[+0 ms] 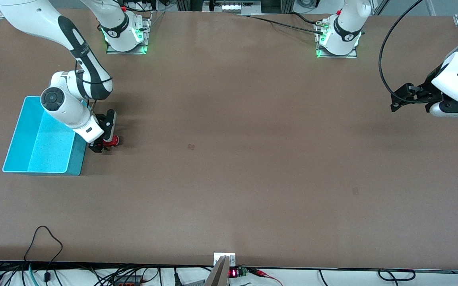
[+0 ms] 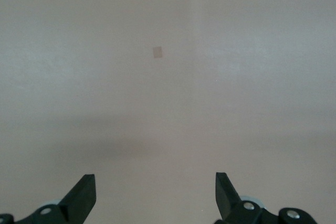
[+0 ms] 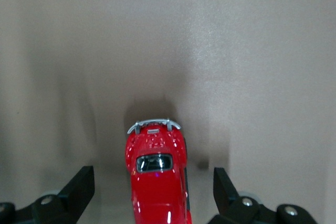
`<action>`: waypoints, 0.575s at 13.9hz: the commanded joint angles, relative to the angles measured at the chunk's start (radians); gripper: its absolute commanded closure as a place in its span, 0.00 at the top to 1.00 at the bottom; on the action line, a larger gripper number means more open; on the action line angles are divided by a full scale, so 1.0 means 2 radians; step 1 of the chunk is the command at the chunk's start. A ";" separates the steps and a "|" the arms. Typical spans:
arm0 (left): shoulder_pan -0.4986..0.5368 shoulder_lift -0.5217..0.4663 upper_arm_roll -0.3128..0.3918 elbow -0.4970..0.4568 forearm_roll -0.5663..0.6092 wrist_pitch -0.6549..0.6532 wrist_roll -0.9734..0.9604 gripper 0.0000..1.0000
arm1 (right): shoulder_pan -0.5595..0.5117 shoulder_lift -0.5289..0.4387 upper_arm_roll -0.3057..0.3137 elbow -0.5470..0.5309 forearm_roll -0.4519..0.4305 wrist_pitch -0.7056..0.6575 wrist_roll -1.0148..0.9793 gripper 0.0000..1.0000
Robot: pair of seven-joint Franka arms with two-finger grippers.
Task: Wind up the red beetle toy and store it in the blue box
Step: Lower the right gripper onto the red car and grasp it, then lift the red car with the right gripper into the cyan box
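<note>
The red beetle toy [image 1: 113, 140] is a tiny glossy red car on the table beside the blue box [image 1: 34, 155], a cyan bin at the right arm's end of the table. In the right wrist view the toy [image 3: 157, 177] lies between my right gripper's [image 3: 153, 187] open fingers [image 3: 79, 190], with a gap on each side. In the front view the right gripper [image 1: 103, 143] is low over the toy. My left gripper [image 1: 406, 97] waits, open and empty, over the table at the left arm's end; its wrist view [image 2: 155, 192] shows bare table.
The box's wall nearest the toy [image 1: 80, 159] stands close to the right gripper. A small dark mark [image 1: 191, 147] lies on the brown table near its middle, and another [image 1: 355, 191] lies toward the left arm's end. Cables hang along the table's near edge.
</note>
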 commanded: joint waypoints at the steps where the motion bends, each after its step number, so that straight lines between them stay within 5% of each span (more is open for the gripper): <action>1: -0.001 0.009 0.001 0.019 -0.009 -0.014 0.001 1.00 | -0.012 0.004 0.008 0.001 -0.004 0.009 -0.006 0.49; 2: -0.001 0.009 0.001 0.018 -0.009 -0.014 0.001 1.00 | -0.013 0.004 0.008 0.001 -0.002 0.010 0.000 0.19; 3: -0.002 0.009 0.001 0.019 -0.009 -0.014 0.000 1.00 | -0.014 0.001 0.008 0.001 -0.002 0.010 0.001 0.04; 8: -0.005 0.008 -0.009 0.030 -0.009 -0.032 0.000 1.00 | -0.010 -0.010 0.014 0.005 0.001 0.005 0.094 0.00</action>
